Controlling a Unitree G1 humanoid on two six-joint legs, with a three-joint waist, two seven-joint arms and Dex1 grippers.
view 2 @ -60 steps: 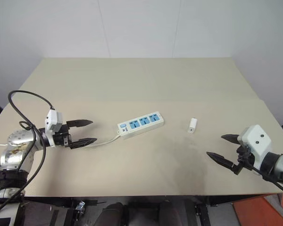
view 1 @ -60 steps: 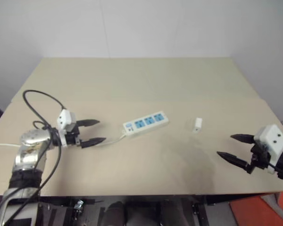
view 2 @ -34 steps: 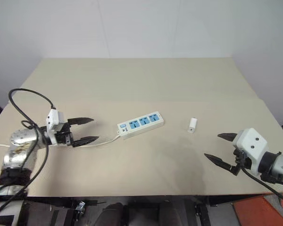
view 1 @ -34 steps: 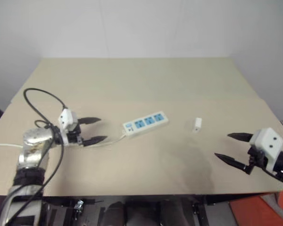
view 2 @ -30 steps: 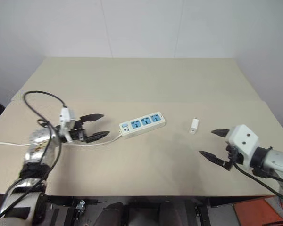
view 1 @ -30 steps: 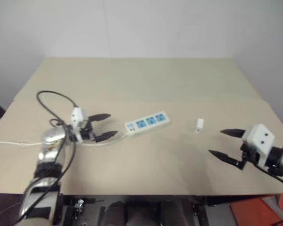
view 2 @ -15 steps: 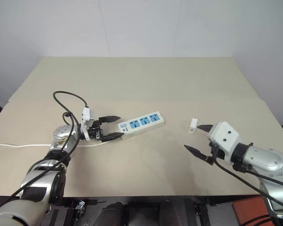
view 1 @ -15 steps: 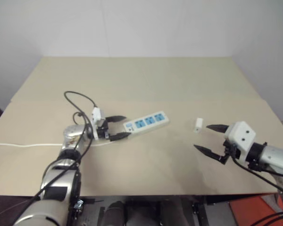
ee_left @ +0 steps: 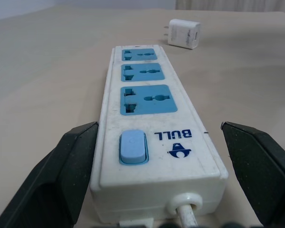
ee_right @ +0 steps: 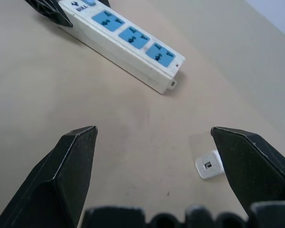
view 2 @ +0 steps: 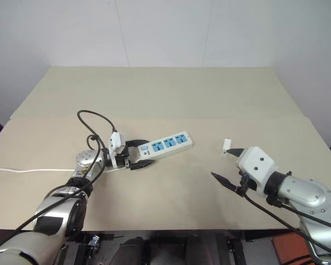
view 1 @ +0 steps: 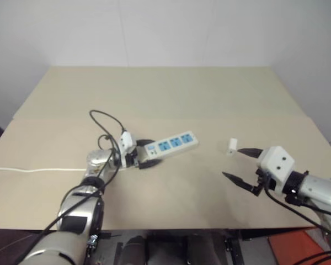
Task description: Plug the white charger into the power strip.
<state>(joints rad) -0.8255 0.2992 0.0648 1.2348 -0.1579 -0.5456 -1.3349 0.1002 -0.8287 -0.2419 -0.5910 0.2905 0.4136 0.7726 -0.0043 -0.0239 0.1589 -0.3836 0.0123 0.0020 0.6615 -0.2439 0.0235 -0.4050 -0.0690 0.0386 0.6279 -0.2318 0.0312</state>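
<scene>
I've brought the left gripper (view 1: 147, 154) in: its jaws, spread wide and empty, now straddle the switch end of the power strip (view 1: 171, 143). The right gripper (view 2: 227, 163), also wide and empty, has come close to the white charger (view 2: 227, 145) lying right of the strip on the worktop (view 1: 165, 99); both grasps look ready.

The left gripper (view 2: 137, 154) is held low and level, pointed toward the robot's right, with its two black fingers (ee_left: 71, 168) spread wide. The left forearm is bent inward, a black cable looped above the wrist. The right gripper (view 2: 227, 165) is angled forward and leftward, slightly downward, fingers (ee_right: 69, 164) likewise spread wide. Nothing is gripped by either.
</scene>
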